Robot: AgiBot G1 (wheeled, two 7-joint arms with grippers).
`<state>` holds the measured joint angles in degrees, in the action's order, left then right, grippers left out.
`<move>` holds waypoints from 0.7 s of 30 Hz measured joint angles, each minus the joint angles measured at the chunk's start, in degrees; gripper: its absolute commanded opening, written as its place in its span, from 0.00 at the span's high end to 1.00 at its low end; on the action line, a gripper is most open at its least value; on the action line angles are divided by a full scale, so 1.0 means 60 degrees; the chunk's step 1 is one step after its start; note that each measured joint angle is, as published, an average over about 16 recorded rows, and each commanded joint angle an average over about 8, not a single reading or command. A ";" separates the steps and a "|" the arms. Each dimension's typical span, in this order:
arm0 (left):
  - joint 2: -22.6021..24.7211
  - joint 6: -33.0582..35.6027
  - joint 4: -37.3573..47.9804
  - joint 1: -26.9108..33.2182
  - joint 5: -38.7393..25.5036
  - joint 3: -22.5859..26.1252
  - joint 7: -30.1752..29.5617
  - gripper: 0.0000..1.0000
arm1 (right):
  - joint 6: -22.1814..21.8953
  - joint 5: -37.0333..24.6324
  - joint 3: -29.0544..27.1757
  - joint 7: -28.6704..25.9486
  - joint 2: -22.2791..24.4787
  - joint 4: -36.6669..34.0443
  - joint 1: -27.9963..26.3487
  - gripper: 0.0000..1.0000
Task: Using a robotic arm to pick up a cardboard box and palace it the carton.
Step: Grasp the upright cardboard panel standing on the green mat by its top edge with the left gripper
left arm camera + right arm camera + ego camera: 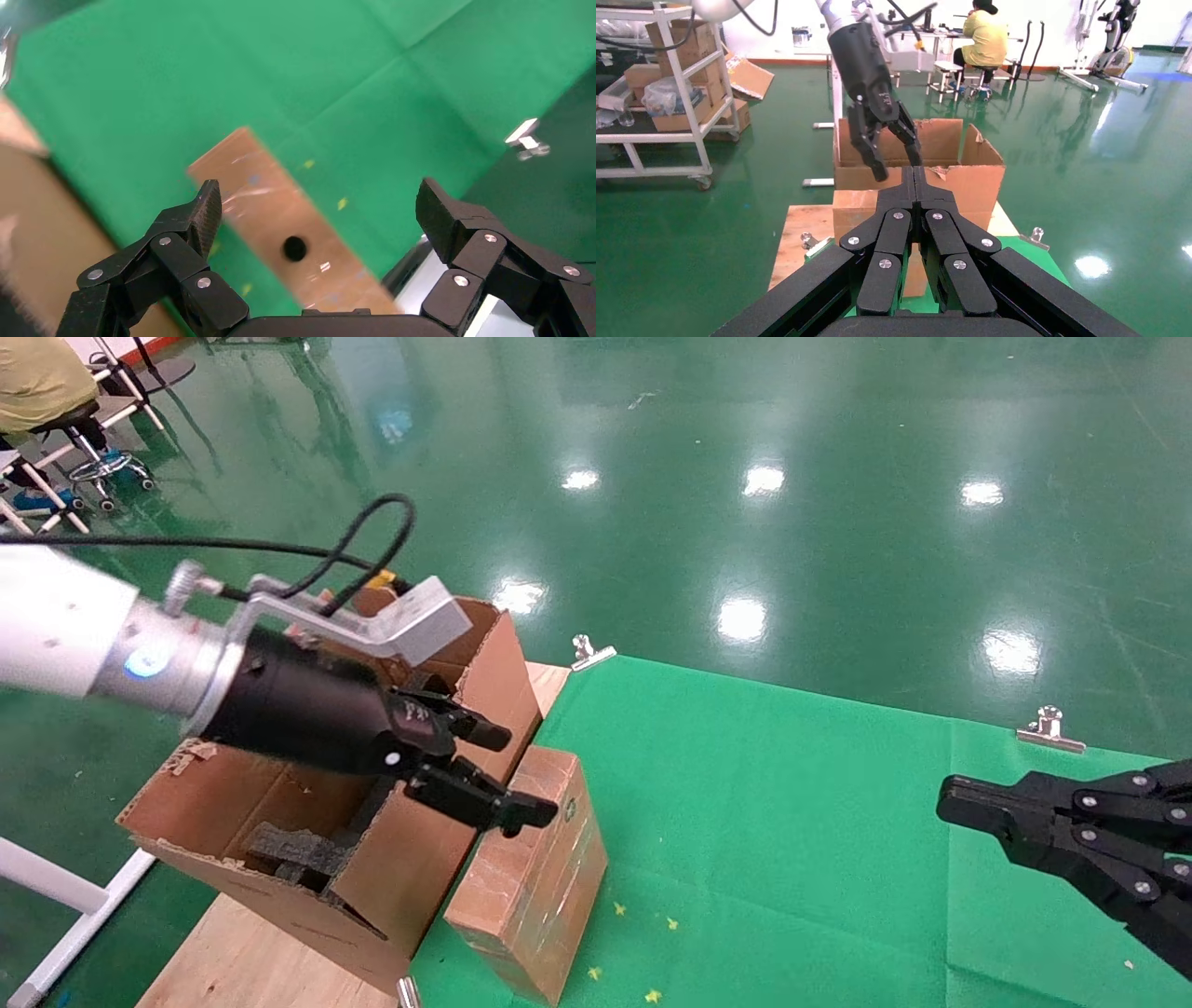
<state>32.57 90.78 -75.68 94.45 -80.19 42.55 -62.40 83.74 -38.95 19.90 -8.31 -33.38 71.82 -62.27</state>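
The left gripper is hanging released, fingers spread, just above the box. The box is showing reddish-brown, taped faces and a small round hole. It is lying on the green cloth, a small gap away from the carton at its nine o'clock, long axis running from six to twelve o'clock. The right gripper, clenched, is idling at three o'clock.

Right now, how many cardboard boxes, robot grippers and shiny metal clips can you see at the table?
Cardboard: 2, the small cardboard box and the big carton.
Grippers: 2, the left gripper, open above the box, and the right gripper, shut.
Metal clips: 4.
Total: 8.
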 measured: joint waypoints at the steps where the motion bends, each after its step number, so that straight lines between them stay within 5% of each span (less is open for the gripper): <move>1: 0.0072 0.0023 -0.0003 0.0221 -0.0123 0.0274 -0.0236 0.00 | 0.0000 0.0000 0.0000 0.0000 0.0000 0.0000 0.0000 1.00; 12: 0.0653 0.0022 0.0081 0.2016 -0.0359 0.3177 -0.1909 0.00 | 0.0000 0.0001 0.0001 0.0000 0.0000 0.0000 0.0000 1.00; 20: 0.0834 -0.0187 0.0055 0.2407 -0.0168 0.4292 -0.2513 0.00 | 0.0000 0.0001 0.0001 0.0001 0.0000 0.0000 0.0000 1.00; 21: 0.0855 -0.0220 0.0046 0.2415 -0.0158 0.4372 -0.2572 0.00 | 0.0000 0.0001 0.0001 0.0001 0.0000 0.0000 0.0000 0.94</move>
<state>37.70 89.46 -75.40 108.94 -81.14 68.78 -77.83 83.73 -38.94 19.91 -8.30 -33.38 71.82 -62.27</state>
